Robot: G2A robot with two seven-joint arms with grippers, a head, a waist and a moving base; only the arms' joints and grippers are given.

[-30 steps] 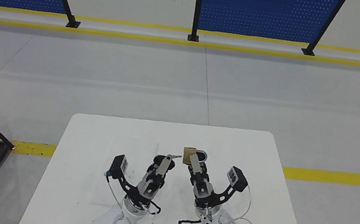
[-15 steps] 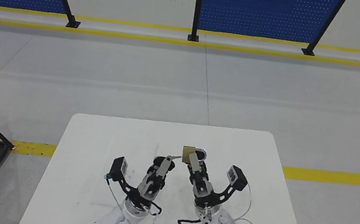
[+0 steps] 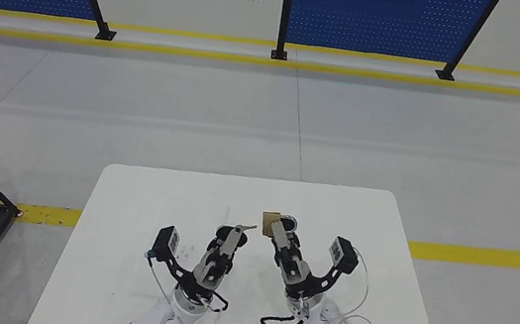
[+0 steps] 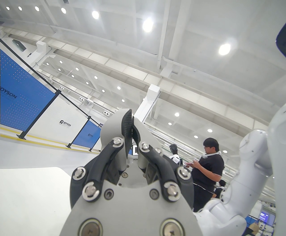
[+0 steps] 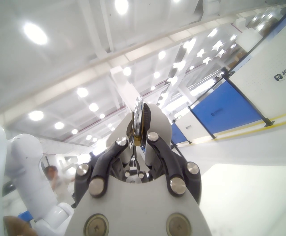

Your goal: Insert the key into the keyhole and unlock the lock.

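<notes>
Table (image 3: 143, 208): white, matte top with rounded corners, its far edge toward the fenced aisle. It stands on a pale grey floor (image 3: 244, 130), and a yellow floor line (image 3: 487, 257) meets it on both sides, level with its far half. The left wrist view shows the same plain white top, with one rounded corner against the floor.

Left tool (image 4: 132, 118) pinched closed, right tool (image 5: 140, 114) likewise, both upturned

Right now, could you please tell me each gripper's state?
Left gripper: shut on the thin silver metal key.
Right gripper: shut on the square brass padlock.
</notes>
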